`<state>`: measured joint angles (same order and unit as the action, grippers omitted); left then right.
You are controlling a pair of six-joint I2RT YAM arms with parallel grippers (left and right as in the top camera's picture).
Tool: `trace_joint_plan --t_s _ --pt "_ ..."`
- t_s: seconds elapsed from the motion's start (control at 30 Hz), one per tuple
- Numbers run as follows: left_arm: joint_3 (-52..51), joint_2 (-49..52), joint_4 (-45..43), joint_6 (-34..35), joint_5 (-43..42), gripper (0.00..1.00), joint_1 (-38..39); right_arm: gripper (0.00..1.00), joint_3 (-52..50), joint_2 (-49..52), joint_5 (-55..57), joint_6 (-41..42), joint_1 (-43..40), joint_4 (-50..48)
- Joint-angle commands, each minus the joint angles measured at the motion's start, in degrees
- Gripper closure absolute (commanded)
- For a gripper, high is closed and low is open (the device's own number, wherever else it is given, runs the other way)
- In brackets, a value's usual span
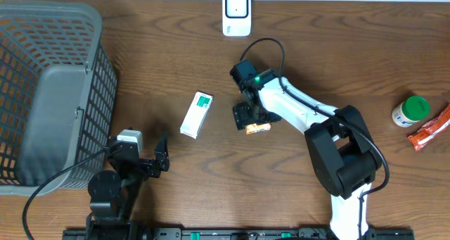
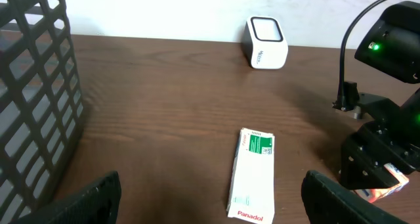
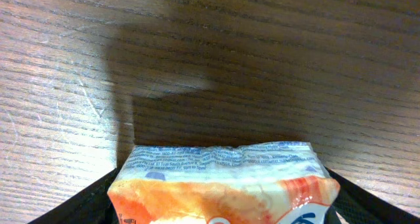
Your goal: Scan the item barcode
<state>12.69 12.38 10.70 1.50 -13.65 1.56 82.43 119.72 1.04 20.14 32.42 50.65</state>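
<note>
A small orange and white packet [image 3: 220, 184] lies on the wooden table, and my right gripper [image 3: 220, 207] is shut on it, a black finger pressed against each side. From overhead the right gripper [image 1: 252, 117] stands over the packet [image 1: 258, 127] at mid table. A white and green Panadol box [image 1: 197, 114] lies flat just to its left. The white barcode scanner [image 1: 236, 12] stands at the far edge. My left gripper [image 1: 144, 155] rests open near the front edge, and the Panadol box [image 2: 252, 178] lies ahead of its spread fingers [image 2: 331, 198].
A grey mesh basket [image 1: 42, 92] fills the left side of the table. A green-capped bottle [image 1: 410, 110] and a red-orange sachet [image 1: 430, 131] sit at the right edge. The right arm's black cable loops above the packet.
</note>
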Motion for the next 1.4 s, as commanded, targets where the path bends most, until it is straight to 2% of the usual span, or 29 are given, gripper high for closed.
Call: trace_joint_plan --t_s 0.0,0.27,0.4,0.6,0.87,1.1,1.37 --pt "-0.11 -0.2 0.0 0.09 -0.7 0.13 -0.15 0.21 -1.99 2.56 0.76 -0.09 -0.13 -0.09" --pt "-0.11 -0.2 0.0 0.09 -0.7 0.13 -0.15 0.3 -1.86 2.54 0.76 -0.09 -0.13 -0.04" --pt "-0.11 -0.2 0.0 0.09 -0.7 0.13 -0.15 0.31 -1.31 2.54 0.76 -0.09 -0.13 0.66" --pt "-0.11 -0.2 0.0 0.09 -0.7 0.13 -0.15 0.35 4.76 2.54 0.35 -0.07 -0.15 9.31" --pt "-0.11 -0.2 0.0 0.09 -0.7 0.13 -0.15 0.36 14.05 2.54 -10.84 -0.04 -0.9 21.86" --pt "-0.11 -0.2 0.0 0.09 -0.7 0.13 -0.15 0.33 14.73 2.54 -21.29 0.66 -2.78 24.15" --pt "-0.11 -0.2 0.0 0.09 -0.68 0.13 -0.15 0.36 14.73 2.54 -31.65 1.29 -5.14 25.68"
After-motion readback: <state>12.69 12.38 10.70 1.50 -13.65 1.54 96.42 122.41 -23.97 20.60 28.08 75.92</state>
